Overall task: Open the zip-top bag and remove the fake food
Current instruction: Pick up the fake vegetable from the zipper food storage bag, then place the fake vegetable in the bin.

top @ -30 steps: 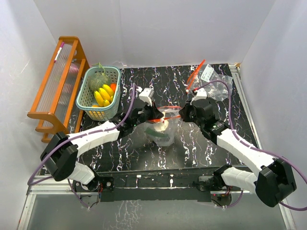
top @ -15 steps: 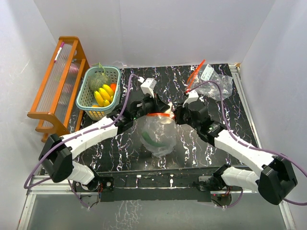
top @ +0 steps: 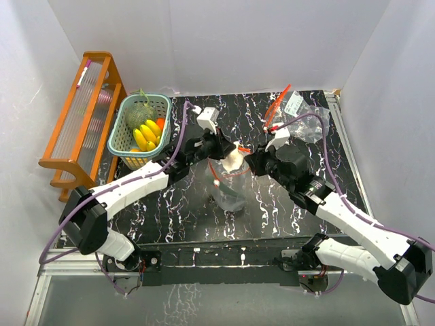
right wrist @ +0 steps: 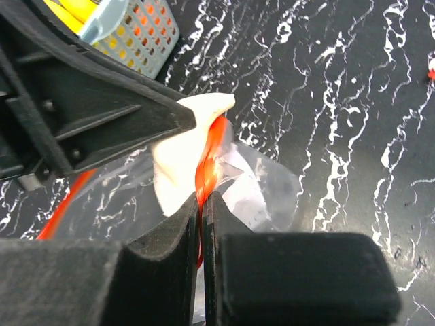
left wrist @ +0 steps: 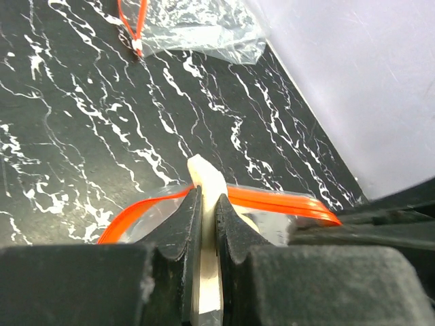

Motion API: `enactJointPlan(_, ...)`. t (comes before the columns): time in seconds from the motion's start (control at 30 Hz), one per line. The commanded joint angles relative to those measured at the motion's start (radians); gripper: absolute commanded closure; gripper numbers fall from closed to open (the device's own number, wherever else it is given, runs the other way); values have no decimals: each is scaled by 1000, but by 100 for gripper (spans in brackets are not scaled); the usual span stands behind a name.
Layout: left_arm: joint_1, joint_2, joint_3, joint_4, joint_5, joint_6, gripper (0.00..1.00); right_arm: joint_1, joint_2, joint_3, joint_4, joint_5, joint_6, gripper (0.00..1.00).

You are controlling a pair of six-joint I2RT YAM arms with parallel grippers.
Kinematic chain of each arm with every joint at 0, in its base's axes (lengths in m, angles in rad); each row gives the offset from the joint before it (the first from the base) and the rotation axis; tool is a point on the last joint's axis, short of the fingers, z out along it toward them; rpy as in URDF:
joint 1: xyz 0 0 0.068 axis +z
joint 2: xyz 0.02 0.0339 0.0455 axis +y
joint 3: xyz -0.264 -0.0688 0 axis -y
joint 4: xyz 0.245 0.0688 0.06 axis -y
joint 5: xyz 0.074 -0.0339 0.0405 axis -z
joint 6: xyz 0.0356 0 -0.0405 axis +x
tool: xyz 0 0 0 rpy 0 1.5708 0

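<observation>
Two hands meet over the desk (top: 170, 210) at the zip-top bag (top: 230, 195): left hand (left wrist: 204, 204) clamps a cream piece (left wrist: 202, 173), right hand (right wrist: 202, 204) clamps the orange zip strip (right wrist: 211, 153).

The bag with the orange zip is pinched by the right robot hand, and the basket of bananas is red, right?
No: the basket of bananas is teal, not red, as the top view shows. The right gripper does pinch the bag with the orange zip.
</observation>
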State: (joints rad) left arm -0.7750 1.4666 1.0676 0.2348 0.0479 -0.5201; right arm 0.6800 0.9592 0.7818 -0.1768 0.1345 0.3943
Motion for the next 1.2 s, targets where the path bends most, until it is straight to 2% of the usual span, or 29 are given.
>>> enactJointPlan(0.0,29,-25,30,12,35,-24,100,12,4,71,61,-13,-11,92)
enactJointPlan(0.13,31,-63,83,34,121,-58,100,13,55,59,74,-21,6,92)
enactJointPlan(0.27,80,-93,146,-88,85,-14,100,12,72,41,81,11,9,92)
enactJointPlan(0.33,157,-133,150,-130,80,-18,100,13,76,32,81,29,9,92)
enactJointPlan(0.47,357,-172,161,-184,197,-71,100,12,111,13,78,78,6,92)
enactJointPlan(0.63,524,-177,211,-299,184,-41,100,9,144,1,80,85,9,92)
enactJointPlan(0.8,736,-160,212,-314,174,-46,100,6,148,-3,89,81,5,92)
enactJointPlan(0.97,865,-139,178,-355,46,-53,100,-3,141,-14,89,77,0,92)
enactJointPlan(1.07,952,-170,87,-322,78,-101,100,-10,135,-22,91,79,-1,92)
enactJointPlan(1.17,981,-170,48,-322,109,-109,100,-15,139,-24,92,69,-3,92)
